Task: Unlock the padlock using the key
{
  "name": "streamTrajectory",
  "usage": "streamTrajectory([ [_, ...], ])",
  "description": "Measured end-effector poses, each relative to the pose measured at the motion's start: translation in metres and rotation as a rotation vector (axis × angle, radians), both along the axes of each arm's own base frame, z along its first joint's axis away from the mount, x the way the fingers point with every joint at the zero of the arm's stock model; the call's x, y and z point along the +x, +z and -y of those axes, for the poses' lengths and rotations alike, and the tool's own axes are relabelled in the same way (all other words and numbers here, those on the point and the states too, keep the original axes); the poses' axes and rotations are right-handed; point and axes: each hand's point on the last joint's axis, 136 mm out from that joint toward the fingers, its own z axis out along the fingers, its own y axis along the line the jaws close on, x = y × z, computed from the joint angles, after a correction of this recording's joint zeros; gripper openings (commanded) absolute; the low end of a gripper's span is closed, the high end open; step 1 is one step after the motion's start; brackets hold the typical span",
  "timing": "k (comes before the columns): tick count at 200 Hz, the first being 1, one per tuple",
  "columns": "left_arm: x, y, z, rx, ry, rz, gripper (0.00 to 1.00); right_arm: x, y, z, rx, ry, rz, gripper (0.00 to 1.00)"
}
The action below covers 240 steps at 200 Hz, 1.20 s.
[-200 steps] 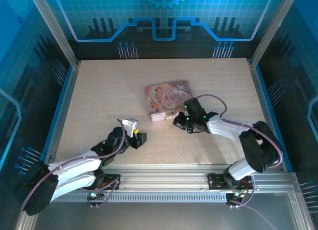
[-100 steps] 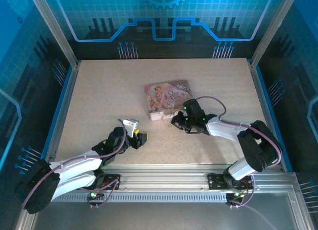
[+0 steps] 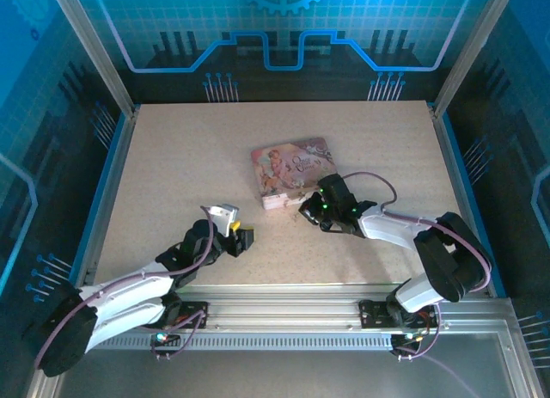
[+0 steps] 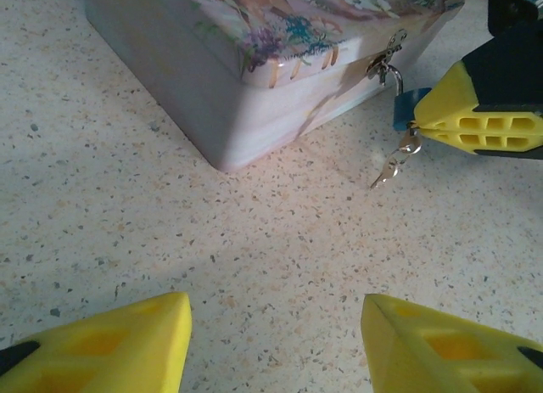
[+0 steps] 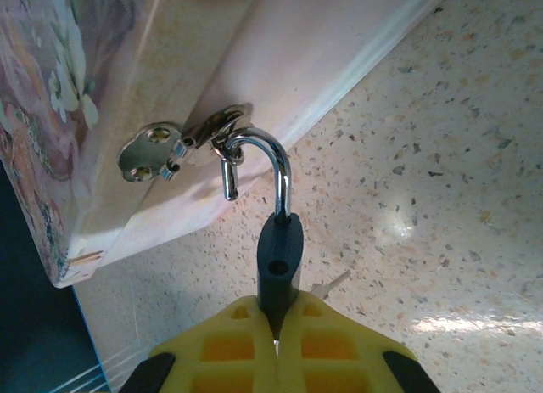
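The right gripper squeezes the small dark padlock between its bumpy yellow fingers. The lock's shiny silver hook curves through the metal latch on the pink flowery box, and one end of the hook hangs free. The tiny thin key dangles just below the lock, above the speckled table. The left gripper is near the box with its fingers spread wide, holding nothing.
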Motion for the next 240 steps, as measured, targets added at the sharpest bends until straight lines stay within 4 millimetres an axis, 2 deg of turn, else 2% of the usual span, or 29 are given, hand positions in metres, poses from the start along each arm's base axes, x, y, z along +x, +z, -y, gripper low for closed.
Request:
streamTrajectory([
  [67, -0.003, 0.006, 0.001, -0.013, -0.016, 0.01, 0.57, 0.006, 0.003, 0.002, 0.019, -0.091, -0.018, 0.0],
  [115, -0.002, 0.006, 0.0, -0.015, -0.012, 0.012, 0.57, 0.019, 0.025, -0.005, 0.001, -0.149, 0.027, 0.0],
  [140, -0.002, 0.007, 0.0, -0.016, -0.011, 0.014, 0.57, 0.022, 0.029, -0.005, -0.023, -0.175, 0.033, 0.0],
  [172, -0.001, 0.01, 0.0, -0.022, -0.009, 0.022, 0.57, 0.031, 0.025, -0.007, -0.05, -0.194, 0.015, 0.0],
  [195, 0.0, 0.014, -0.001, -0.028, -0.007, 0.035, 0.57, 0.031, 0.017, -0.01, -0.054, -0.195, 0.004, 0.0],
  [240, -0.001, 0.022, -0.002, -0.045, -0.006, 0.059, 0.57, 0.034, 0.016, -0.011, -0.045, -0.204, 0.028, 0.0],
])
